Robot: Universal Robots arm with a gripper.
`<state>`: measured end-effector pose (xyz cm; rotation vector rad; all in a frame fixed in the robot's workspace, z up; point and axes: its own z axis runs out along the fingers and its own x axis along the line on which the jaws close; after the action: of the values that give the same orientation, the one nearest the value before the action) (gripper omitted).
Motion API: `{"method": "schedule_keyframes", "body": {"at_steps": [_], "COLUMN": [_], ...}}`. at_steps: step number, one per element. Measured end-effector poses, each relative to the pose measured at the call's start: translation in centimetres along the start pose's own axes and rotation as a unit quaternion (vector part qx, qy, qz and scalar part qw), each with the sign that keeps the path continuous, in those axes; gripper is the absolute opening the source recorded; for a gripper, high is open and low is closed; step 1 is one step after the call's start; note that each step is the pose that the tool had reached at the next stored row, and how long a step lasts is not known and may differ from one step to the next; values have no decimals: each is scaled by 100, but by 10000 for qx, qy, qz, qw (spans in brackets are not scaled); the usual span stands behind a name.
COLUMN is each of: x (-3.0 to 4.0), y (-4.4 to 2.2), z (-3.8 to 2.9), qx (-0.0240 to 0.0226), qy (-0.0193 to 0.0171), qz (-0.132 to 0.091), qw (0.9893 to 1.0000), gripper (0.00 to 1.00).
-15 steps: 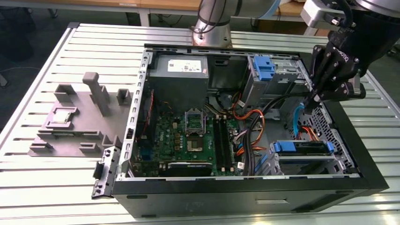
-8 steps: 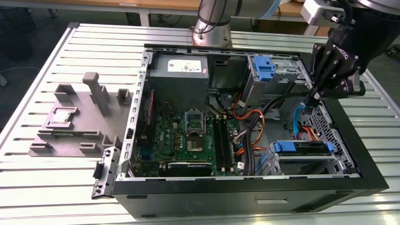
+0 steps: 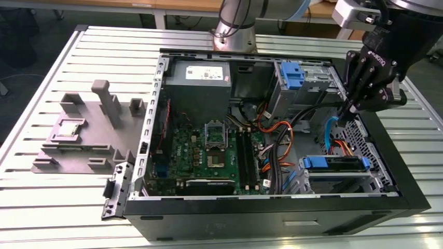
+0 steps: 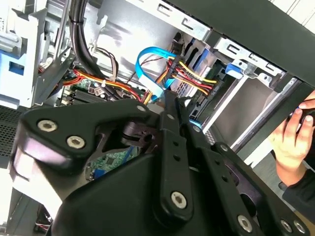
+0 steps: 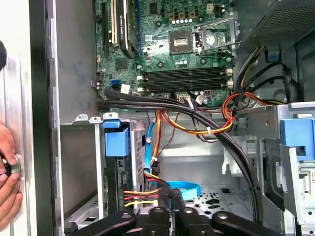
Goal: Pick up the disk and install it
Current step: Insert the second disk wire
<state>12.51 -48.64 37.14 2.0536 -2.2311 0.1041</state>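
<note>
The disk (image 3: 341, 165) lies in the drive cage at the front of the open computer case (image 3: 277, 215), on the exterior view's right, with its blue rail (image 3: 316, 163) facing the motherboard. In the first wrist view the same blue rail (image 5: 116, 141) shows at the cage mouth. My gripper (image 3: 349, 110) hangs inside the case above and behind the disk, apart from it, close to a blue data cable (image 3: 331, 129). Its fingers are shut with nothing between them. In both wrist views the gripper (image 4: 170, 101) (image 5: 172, 212) sits just over the cable bundle (image 5: 162, 189).
A person's hand (image 5: 7, 182) (image 4: 290, 142) is beyond the case, at the table's edge. An upright blue latch (image 3: 294, 75) stands at the rear bay. The motherboard (image 3: 207, 155), power supply (image 3: 201, 78) and loose cables (image 3: 277, 140) fill the case. A grey fixture (image 3: 90, 129) lies on the slatted table.
</note>
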Motion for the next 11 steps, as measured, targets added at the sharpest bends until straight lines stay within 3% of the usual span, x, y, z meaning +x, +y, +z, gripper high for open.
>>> {"method": "schedule_keyframes", "body": {"at_steps": [1, 8, 11], "x": [-5, -21, -22], "y": [-3, -14, -14], "z": [3, 14, 13], "qx": [0, 2, 8], "qy": [7, 31, 97], "qz": [0, 1, 3], "qw": [10000, 10000, 10000], "gripper": [18, 18, 25]}}
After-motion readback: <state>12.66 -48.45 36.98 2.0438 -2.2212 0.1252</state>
